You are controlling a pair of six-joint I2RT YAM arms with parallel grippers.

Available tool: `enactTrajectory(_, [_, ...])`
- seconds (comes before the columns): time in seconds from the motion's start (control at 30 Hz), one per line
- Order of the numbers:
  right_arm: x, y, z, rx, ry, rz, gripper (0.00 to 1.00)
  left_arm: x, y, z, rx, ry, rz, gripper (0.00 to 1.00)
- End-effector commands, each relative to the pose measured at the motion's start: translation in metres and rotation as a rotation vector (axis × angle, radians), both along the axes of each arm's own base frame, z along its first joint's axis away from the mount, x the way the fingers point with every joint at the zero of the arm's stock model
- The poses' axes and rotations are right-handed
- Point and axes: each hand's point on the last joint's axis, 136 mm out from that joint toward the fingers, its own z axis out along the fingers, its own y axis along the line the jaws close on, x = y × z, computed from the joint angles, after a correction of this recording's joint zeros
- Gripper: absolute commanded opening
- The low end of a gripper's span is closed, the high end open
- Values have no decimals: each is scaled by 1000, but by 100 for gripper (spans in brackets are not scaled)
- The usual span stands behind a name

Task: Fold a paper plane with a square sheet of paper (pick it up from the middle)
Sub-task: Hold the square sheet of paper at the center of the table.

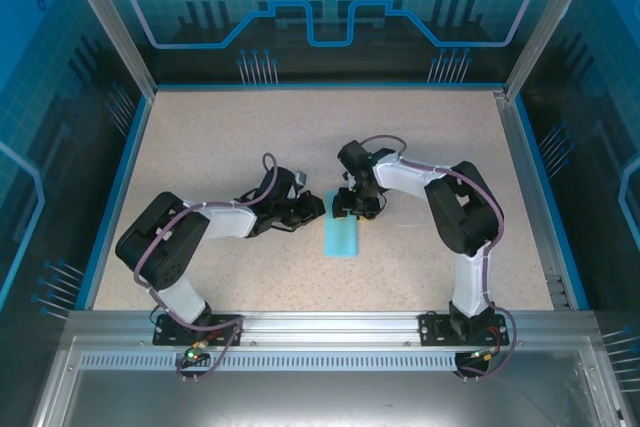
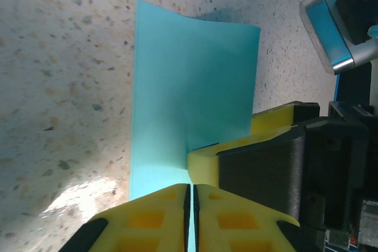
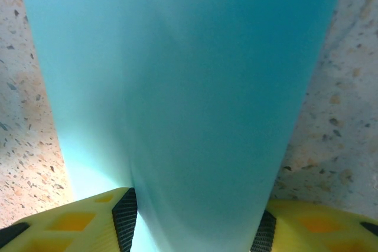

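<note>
The square sheet of paper [image 1: 341,239] lies near the middle of the speckled worktop [image 1: 220,147], folded over into a narrow light cyan strip, its upper flap lifted off the lower layer in the left wrist view [image 2: 189,87]. The left end effector [image 1: 320,209] sits at the strip's far left edge, its yellow jaws nearly closed above the paper's edge [image 2: 190,190]. The right end effector [image 1: 351,209] stands just beside it at the strip's far end, jaws apart, the sheet [image 3: 177,87] running between its black pads [image 3: 125,219]. One of its yellow fingers [image 2: 236,146] touches the raised flap.
</note>
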Motion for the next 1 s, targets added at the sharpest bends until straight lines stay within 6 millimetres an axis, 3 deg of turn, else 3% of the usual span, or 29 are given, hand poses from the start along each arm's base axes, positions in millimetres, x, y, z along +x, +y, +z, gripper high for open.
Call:
enactTrajectory(0.0, [-42, -25, -101, -157, 130, 67, 56, -4, -11, -1, 3, 7, -61, 12])
enactTrajectory(0.37, [-45, -26, -105, -163, 139, 67, 56, -3, -9, -18, 61, 66, -66, 7])
enactTrajectory(0.97, [-49, -25, -110, -162, 148, 66, 55, -4, -15, -27, 70, 113, -101, 5])
